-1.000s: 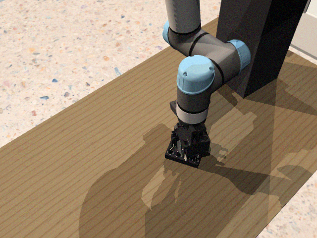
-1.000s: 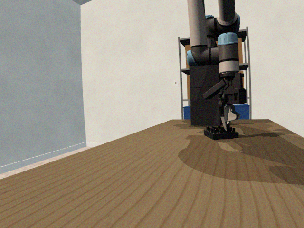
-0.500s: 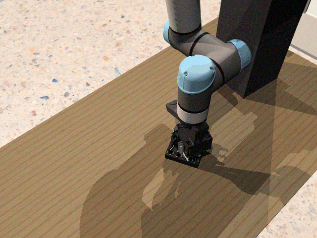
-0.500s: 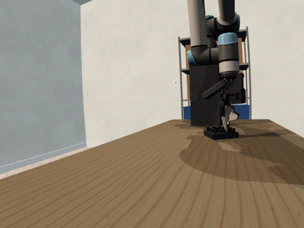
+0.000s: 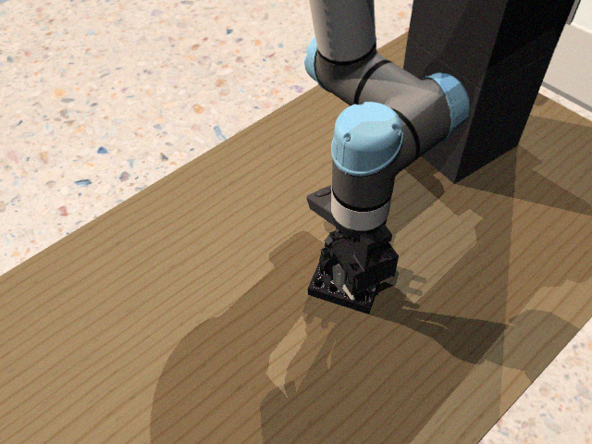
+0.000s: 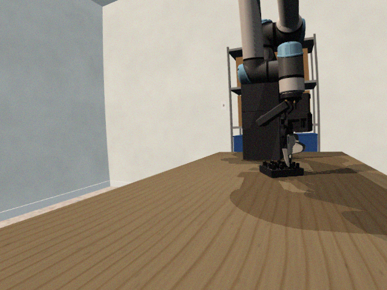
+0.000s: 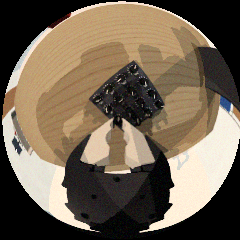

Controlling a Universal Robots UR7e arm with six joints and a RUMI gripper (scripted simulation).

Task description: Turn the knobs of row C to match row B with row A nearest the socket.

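The knob box point(image 5: 340, 302) point(image 6: 286, 173) point(image 7: 109, 90) sits flat on the worktop point(image 5: 143, 263) point(image 6: 187, 218) point(image 7: 65, 55), beneath the gripper point(image 5: 351, 295) point(image 6: 288, 165) point(image 7: 117, 119), whose fingertips are clamped on one dark knob point(image 7: 118, 122) near the box's edge.

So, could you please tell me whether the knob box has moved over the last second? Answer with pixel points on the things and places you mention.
No, the knob box point(image 5: 340, 302) point(image 6: 287, 172) point(image 7: 125, 88) sits in the same spot relative to the pedestal point(image 5: 487, 115) point(image 6: 259, 137) point(image 7: 219, 71).
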